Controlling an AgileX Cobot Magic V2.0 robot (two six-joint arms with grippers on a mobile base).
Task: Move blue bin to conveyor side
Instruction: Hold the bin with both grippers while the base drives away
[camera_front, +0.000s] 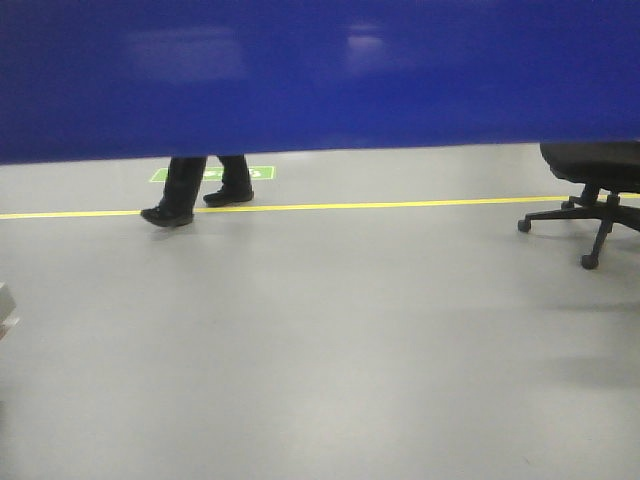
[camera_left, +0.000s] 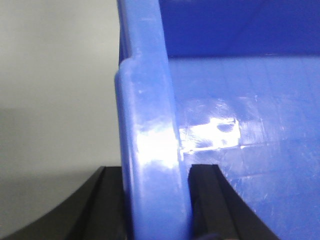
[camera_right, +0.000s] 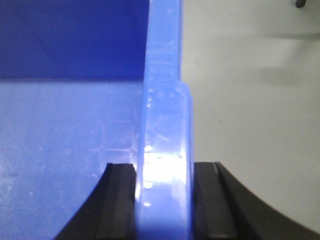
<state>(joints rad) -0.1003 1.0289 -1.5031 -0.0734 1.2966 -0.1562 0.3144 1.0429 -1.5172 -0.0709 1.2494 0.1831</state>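
The blue bin (camera_front: 320, 75) is right up against the front view. Its glossy wall runs from edge to edge across the 12 o'clock band, with soft light patches on it. Under its lower edge lies the grey floor (camera_front: 300, 350).

Both arms have it by the rim. In the left wrist view, the left end effector (camera_left: 155, 200) is pinching the rolled blue rim. One black finger (camera_left: 100, 210) sits on the outer side at 7 o'clock and the other sits inside the bin at 5 o'clock. A bright glare shows on the inner wall just past them. In the right wrist view, the right end effector (camera_right: 164, 200) is clamped on the rim the same way. It has one black finger (camera_right: 117, 205) inside the bin and one outside, both pressed against the plastic.

A thin yellow line (camera_front: 400, 206) crosses the floor. At about 10 o'clock a person's dark-trousered legs (camera_front: 195, 185) stand on that line, beside a green floor marking (camera_front: 260, 172). At 3 o'clock there is a black office chair (camera_front: 595, 190) on castors.
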